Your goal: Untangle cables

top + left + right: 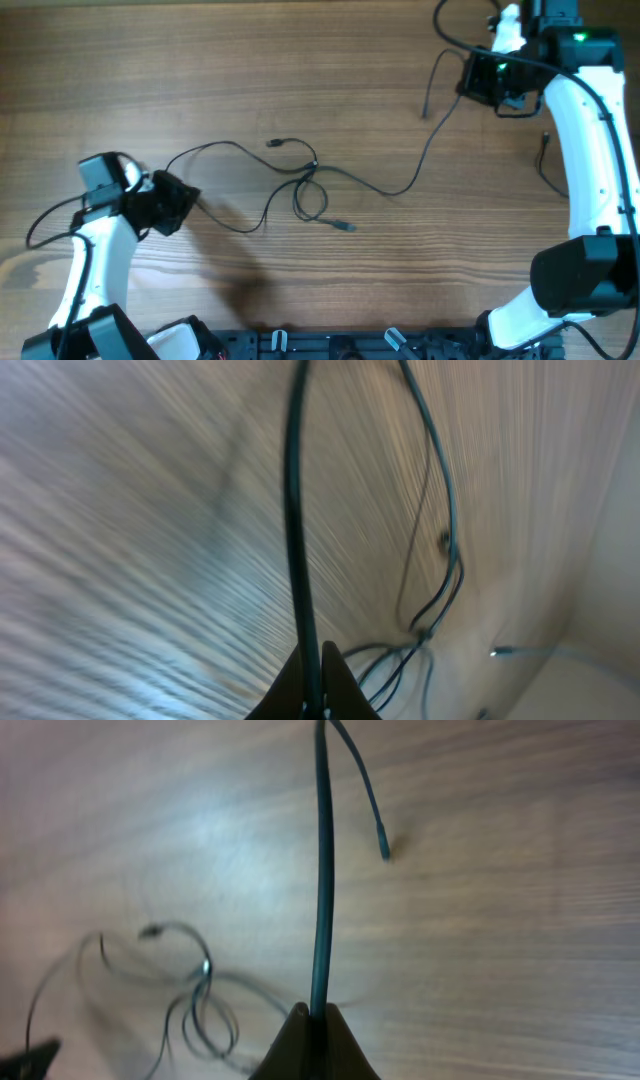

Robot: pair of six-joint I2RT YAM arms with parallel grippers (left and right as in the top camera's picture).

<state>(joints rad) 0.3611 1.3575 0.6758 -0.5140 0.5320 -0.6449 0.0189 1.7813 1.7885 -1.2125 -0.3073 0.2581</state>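
Note:
The cables lie as thin dark wires on the wooden table, knotted in a small loop cluster at the middle. One strand runs left to my left gripper, which is shut on it; in the left wrist view the strand is pinched between the fingertips of the left gripper. Another strand rises to the far right, where my right gripper is shut on it, and the right wrist view shows that cable clamped in the right gripper. Its free end hangs loose.
Silvery plug tips lie near the knot, one plug above it and another plug below right. A further thin wire lies beside the right arm. The arm bases stand along the front edge.

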